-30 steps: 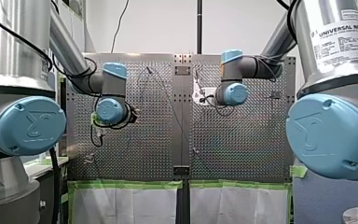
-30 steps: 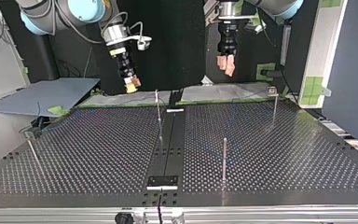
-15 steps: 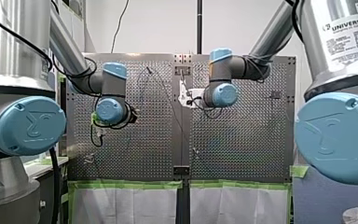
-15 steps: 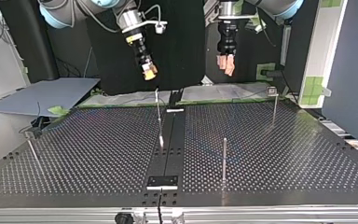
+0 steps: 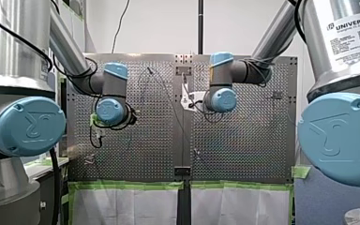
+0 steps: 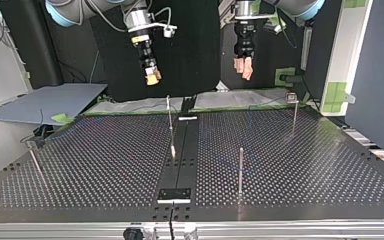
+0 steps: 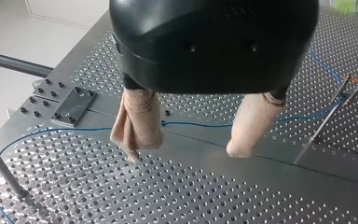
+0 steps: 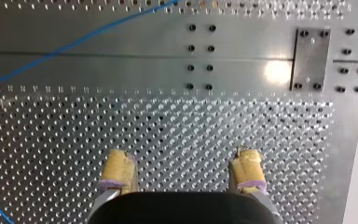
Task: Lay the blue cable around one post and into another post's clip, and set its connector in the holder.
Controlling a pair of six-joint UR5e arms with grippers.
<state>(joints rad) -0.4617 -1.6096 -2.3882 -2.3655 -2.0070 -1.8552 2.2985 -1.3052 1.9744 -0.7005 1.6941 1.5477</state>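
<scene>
Above the cable [image 7: 196, 124], left end effector [image 7: 186, 151] and right end effector [image 8: 182, 170] are hanging open, empty; grasping it is likely coming next.

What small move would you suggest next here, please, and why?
Probably lower my left gripper down toward the blue cable. Its fingers are open above the table, and the cable lies there, crossing between them in the left wrist view. My right gripper is open too, holding nothing, with the cable ahead of it.
</scene>
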